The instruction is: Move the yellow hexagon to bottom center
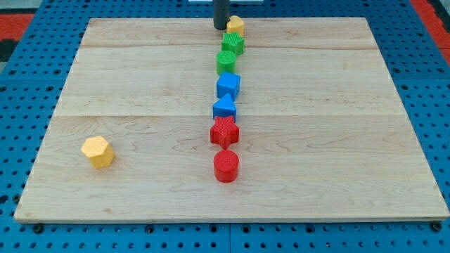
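my tip (220,27), with no claw, touches the wooden board (351,140), far from the yellow hexagon (97,152).

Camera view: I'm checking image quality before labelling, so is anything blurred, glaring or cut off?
Camera view: lighting is even and soft, with short faint shadows under the yellow hexagon and red cylinder; no glare on the wooden board; blocks look sharp; the rod is cropped by the view's top, my tip left of the top yellow block.

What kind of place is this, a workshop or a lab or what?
Probably a robotics lab bench: a wooden board lies on a blue perforated table, small coloured blocks such as the yellow hexagon sit on it, and my tip stands by the top edge.
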`<state>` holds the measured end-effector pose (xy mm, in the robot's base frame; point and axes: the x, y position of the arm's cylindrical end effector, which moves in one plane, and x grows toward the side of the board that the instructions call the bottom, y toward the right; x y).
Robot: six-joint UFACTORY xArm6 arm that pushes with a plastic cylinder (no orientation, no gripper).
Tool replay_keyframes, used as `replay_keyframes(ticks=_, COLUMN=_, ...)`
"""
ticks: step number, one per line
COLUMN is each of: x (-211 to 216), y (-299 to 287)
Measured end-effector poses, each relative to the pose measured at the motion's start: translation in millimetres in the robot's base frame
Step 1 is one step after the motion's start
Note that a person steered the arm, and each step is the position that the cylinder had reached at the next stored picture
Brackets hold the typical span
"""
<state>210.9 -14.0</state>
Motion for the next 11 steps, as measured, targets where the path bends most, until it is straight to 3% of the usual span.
replay_keyframes(ticks=1, x=15.4, y=-95.7)
replay_keyframes(ticks=2, x=92.2, y=-199.3)
replay_keyframes(ticks=3, x=174.2, y=-266.0)
replay_keyframes(ticks=6, x=353.2, y=-144.9)
replay_keyframes(ticks=7, x=374.0, y=-191.2)
replay_keyframes(ticks=8, x=393.9, y=-170.9)
replay_keyframes(ticks=9, x=377.0, y=-185.2)
replay_keyframes(ticks=11, x=374.0, y=-112.1)
